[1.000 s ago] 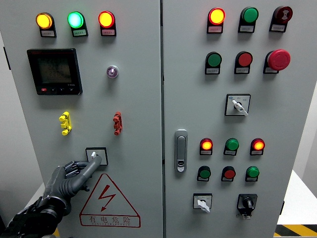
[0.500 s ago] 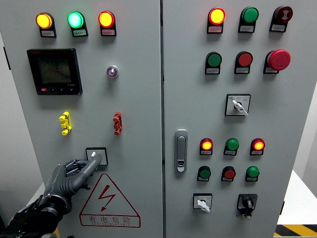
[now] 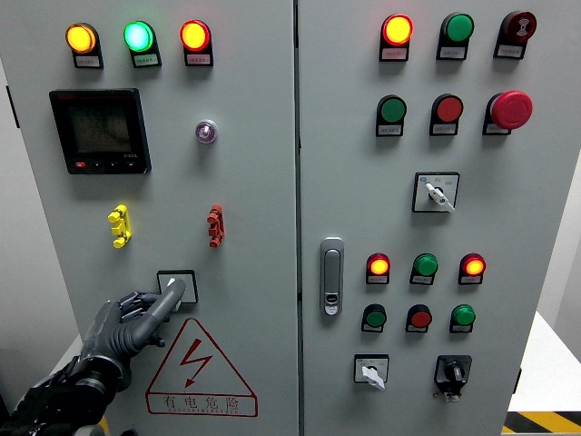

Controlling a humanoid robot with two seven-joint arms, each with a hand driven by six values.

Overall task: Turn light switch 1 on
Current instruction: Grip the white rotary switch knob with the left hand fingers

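A small square selector switch [image 3: 178,284] with a white knob sits low on the left cabinet door, just above the red warning triangle [image 3: 197,365]. My left hand [image 3: 136,320], dark grey, comes up from the lower left. Its index finger [image 3: 166,302] is stretched out with the tip resting against the switch's knob, hiding part of the knob. The other fingers are curled in and hold nothing. My right hand does not show.
The left door carries three lit lamps [image 3: 138,36], a black meter [image 3: 100,130], a yellow toggle [image 3: 119,225] and a red toggle [image 3: 215,225]. The right door has a handle [image 3: 332,275], lamps, push buttons, an emergency stop [image 3: 510,109] and further selector switches [image 3: 436,192].
The left hand has barely shifted, its index tip staying on the switch knob. The digits on the black meter have faded.
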